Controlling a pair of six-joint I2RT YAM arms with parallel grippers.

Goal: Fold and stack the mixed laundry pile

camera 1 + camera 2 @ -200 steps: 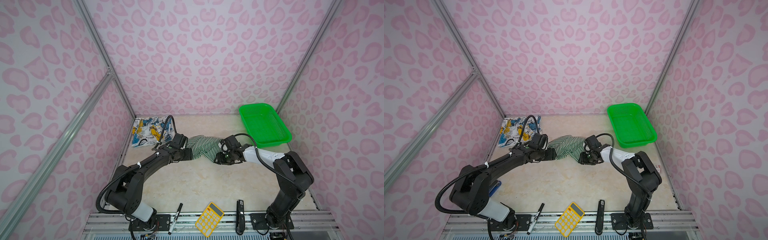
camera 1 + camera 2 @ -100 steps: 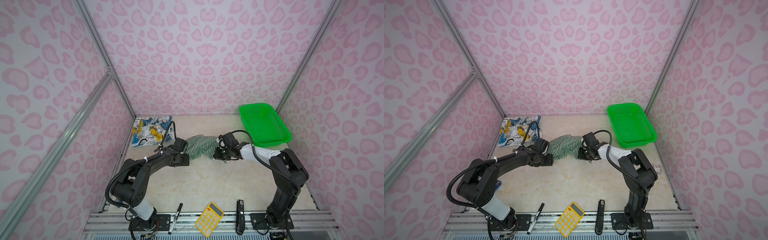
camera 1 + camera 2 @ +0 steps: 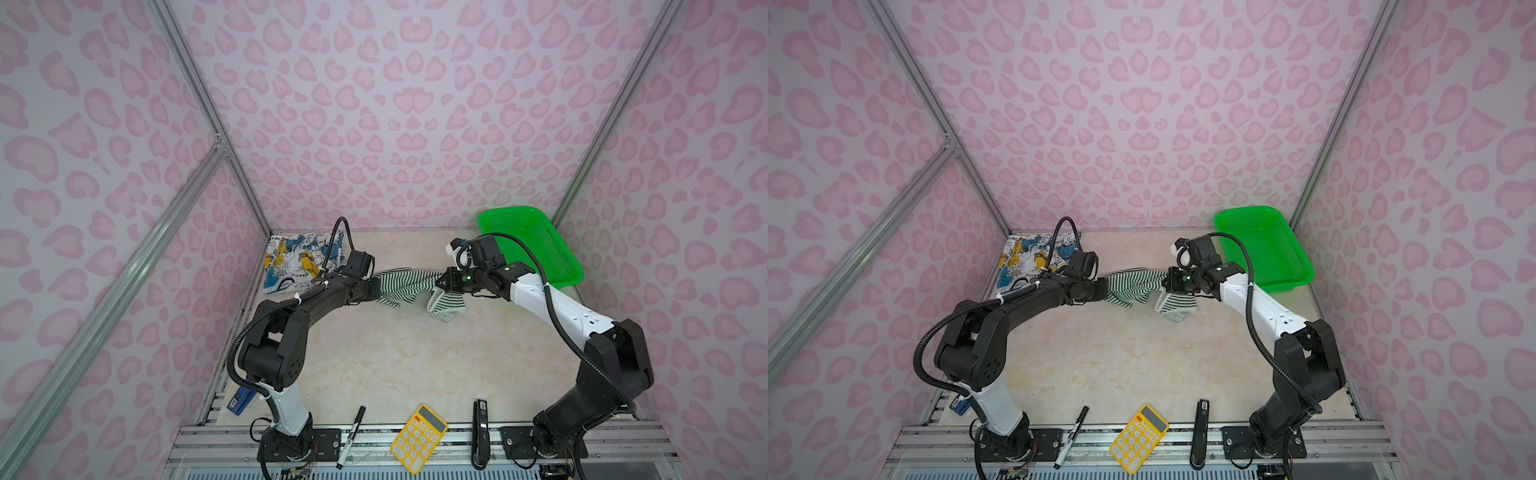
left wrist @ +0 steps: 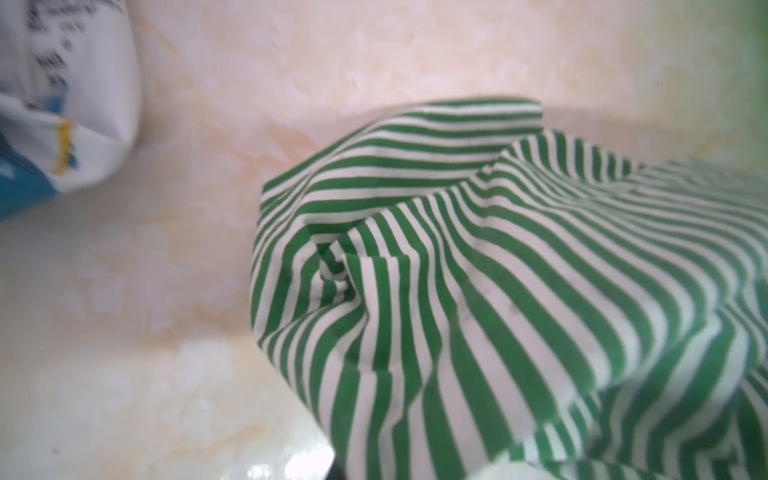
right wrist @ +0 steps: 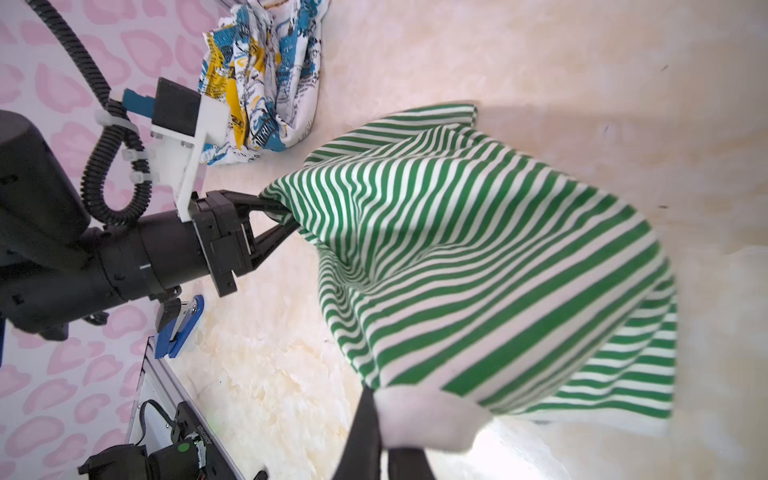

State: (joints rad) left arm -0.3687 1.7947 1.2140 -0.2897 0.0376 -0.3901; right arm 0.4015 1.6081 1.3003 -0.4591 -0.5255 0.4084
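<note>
Striped garment (image 3: 399, 286) now lifted, stretched | left fingers (image 5: 272, 239) clamped on one end | right fingers (image 5: 368, 428) clamped on other

The striped garment (image 3: 399, 286) is dark green and white, in thin even stripes. The printed garment (image 3: 291, 262) is white with blue, yellow and black graphics; its small black marks may be lettering, but they are too blurred to read. The basket (image 3: 540, 249) is bright green. My left fingers (image 5: 272, 237) are black. The table (image 3: 395, 357) is marbled cream. The walls (image 3: 395, 124) are pale with pink blotches. The calculator (image 3: 419, 437) is yellow.
</note>
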